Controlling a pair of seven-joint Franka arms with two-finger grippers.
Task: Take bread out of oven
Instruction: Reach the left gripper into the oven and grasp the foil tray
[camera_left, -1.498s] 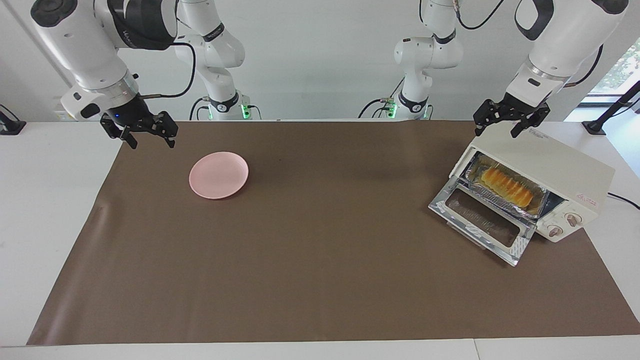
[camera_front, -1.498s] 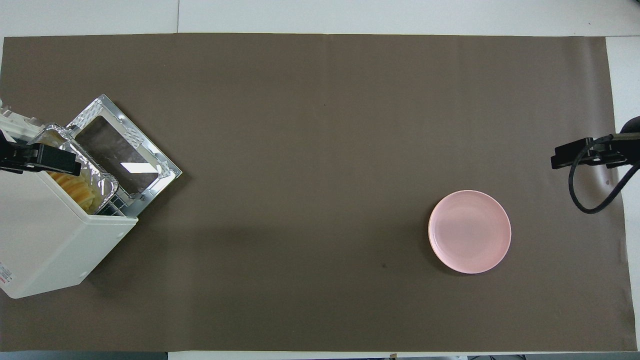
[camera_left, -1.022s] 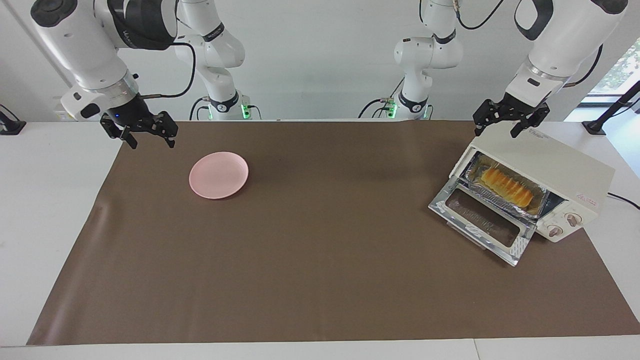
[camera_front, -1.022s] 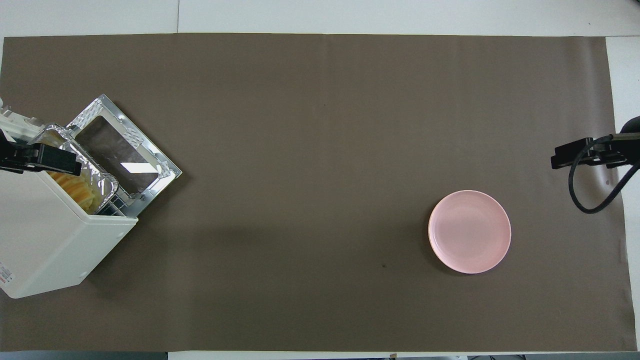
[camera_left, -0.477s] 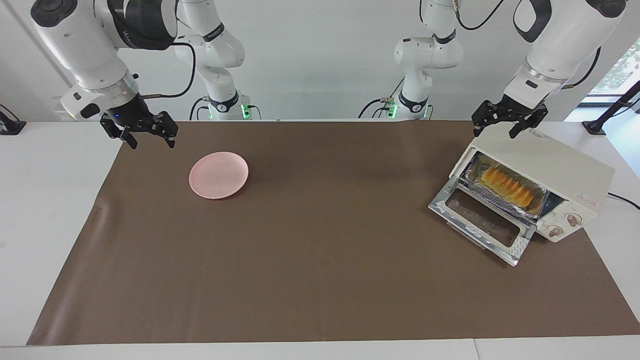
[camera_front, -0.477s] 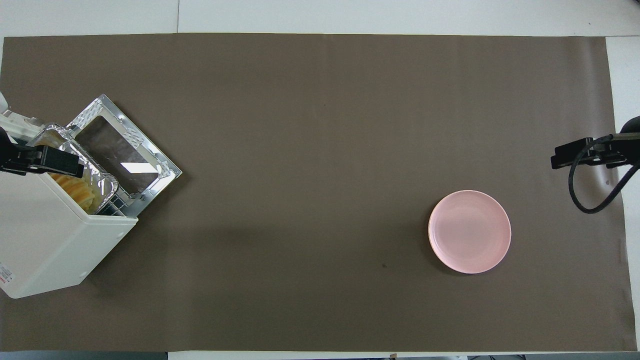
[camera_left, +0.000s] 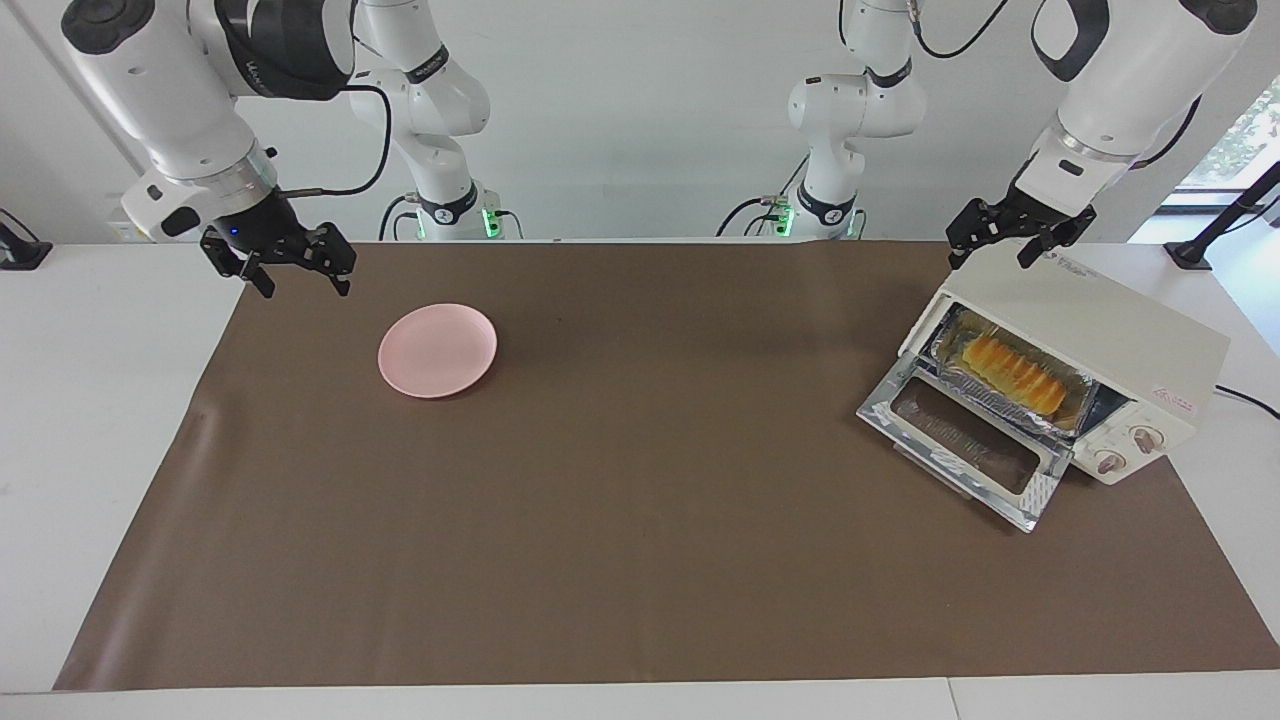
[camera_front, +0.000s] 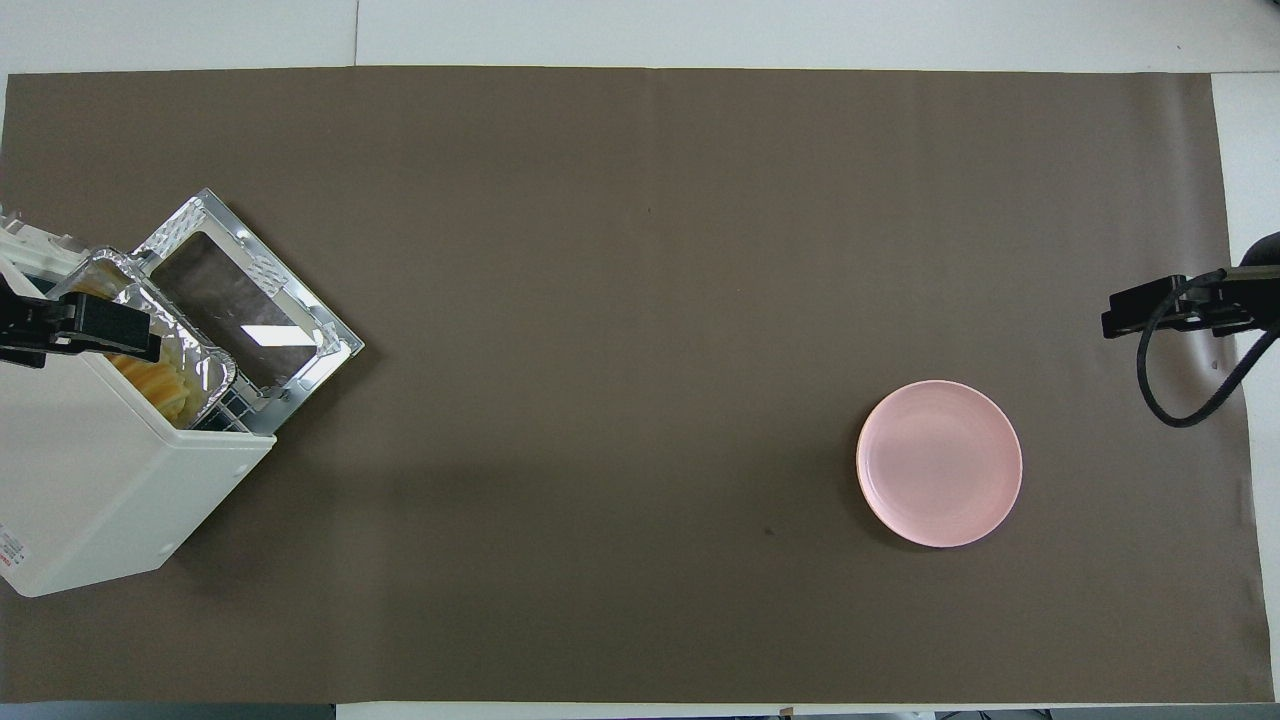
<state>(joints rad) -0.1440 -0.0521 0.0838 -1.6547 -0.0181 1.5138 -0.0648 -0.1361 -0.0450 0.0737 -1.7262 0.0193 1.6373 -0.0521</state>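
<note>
Bread (camera_left: 1012, 374) lay in a crinkled foil tray (camera_left: 1008, 384) on the rack inside the oven (camera_left: 1085, 366), which stood at the left arm's end of the table with its glass door (camera_left: 964, 445) dropped open and flat on the brown mat (camera_left: 650, 480).

The left gripper (camera_left: 994, 257) hung point-down over the middle of the oven's front edge, its fingers spread apart and holding nothing, the forearm sloping up and away toward that end of the table. The right gripper (camera_left: 297, 284) hovered over the mat's edge at the right arm's end, near the pink plate (camera_left: 438, 350) but clear of it, likewise spread and empty, its arm angled down from the shoulder.

From overhead the left gripper (camera_front: 82, 325) showed only as a dark bar across the oven's (camera_front: 100, 470) front edge, cut off by the frame, and it covered part of the foil tray (camera_front: 170, 345); just a few yellow ridges of the bread (camera_front: 155, 385) peeked out beneath the oven's roof. The right gripper (camera_front: 1160, 310) was also partly out of frame there, with a looped cable below it. Only the facing view gave the whole loaf, the two knobs (camera_left: 1127, 449) and both grippers' height above the surfaces. The overhead view showed the plate (camera_front: 939, 463) as a full circle.
</note>
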